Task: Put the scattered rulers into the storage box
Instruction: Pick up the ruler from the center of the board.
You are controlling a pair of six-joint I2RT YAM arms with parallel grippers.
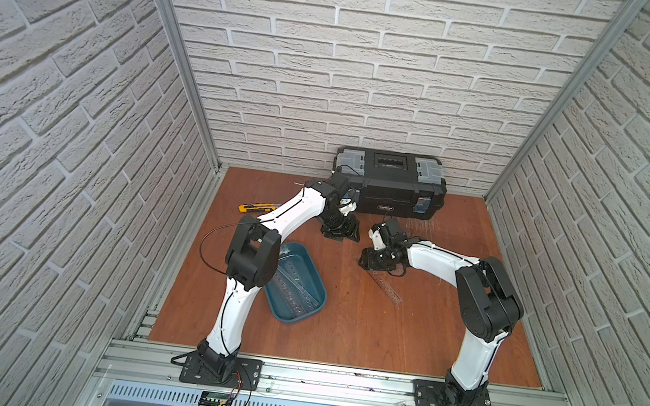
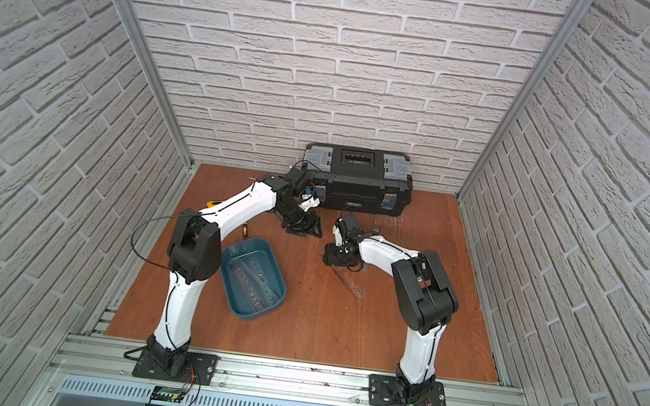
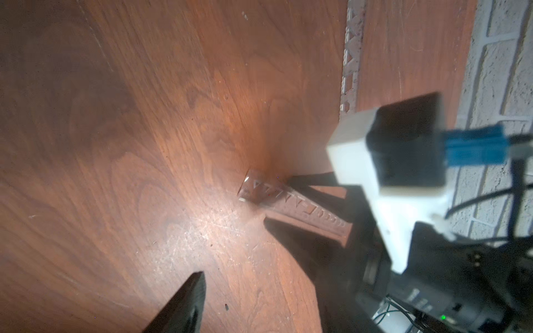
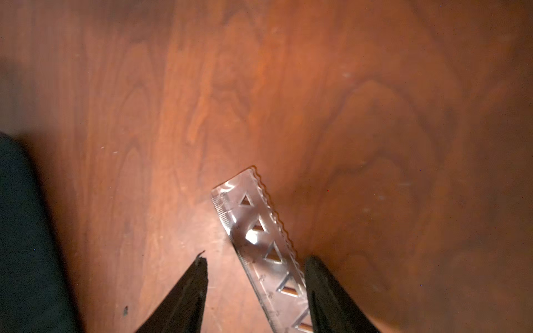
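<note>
Couple of rulers (image 1: 296,292) were lying in the teal storage box (image 1: 296,259), and two more rulers (image 4: 259,245) sat flat on the wooden table (image 1: 342,331). The right gripper (image 4: 256,256) straddled the end of one, fingers spread, not pinching it. The left gripper (image 1: 338,232) hung spread near the black toolbox (image 1: 387,186), holding nothing

Teal-blue storage box (image 1: 304,261); clear ruler (image 4: 259,245) with triangle cutouts; reddish-brown wood-grain table (image 1: 383,335); black toolbox (image 1: 387,190), grey latches (image 1: 429,170); yellow-and-black knife (image 1: 257,207).
</note>
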